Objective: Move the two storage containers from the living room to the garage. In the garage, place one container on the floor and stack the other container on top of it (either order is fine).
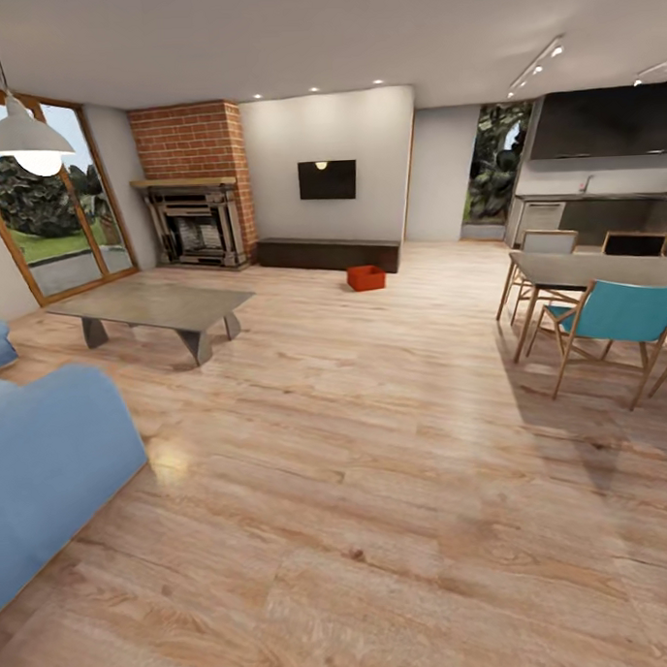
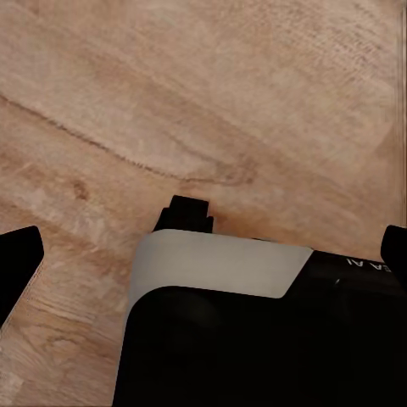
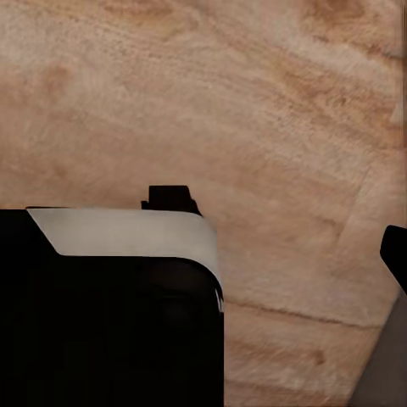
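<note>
I am in the living room, on its light wood planks [image 1: 379, 487]. One orange-red storage container [image 1: 366, 277] sits far ahead on the planks, just in front of the long dark cabinet [image 1: 328, 253] under the wall TV [image 1: 327, 179]. Beside the cabinet stands the brick fireplace [image 1: 197, 218]. My left gripper [image 2: 205, 254] hangs open over the planks and my own black-and-white base, its fingertips [image 2: 17, 264] wide apart and holding nothing. My right gripper [image 3: 205, 254] is open too, with one fingertip [image 3: 395, 253] at the picture's edge. The garage and its floor are out of view.
A low grey coffee table [image 1: 153, 307] stands at the left, with a blue sofa [image 1: 48, 462] close at my near left. On the right are a dining table [image 1: 602, 264] and a teal chair [image 1: 614, 321]. A doorway [image 1: 487, 172] opens at the back right.
</note>
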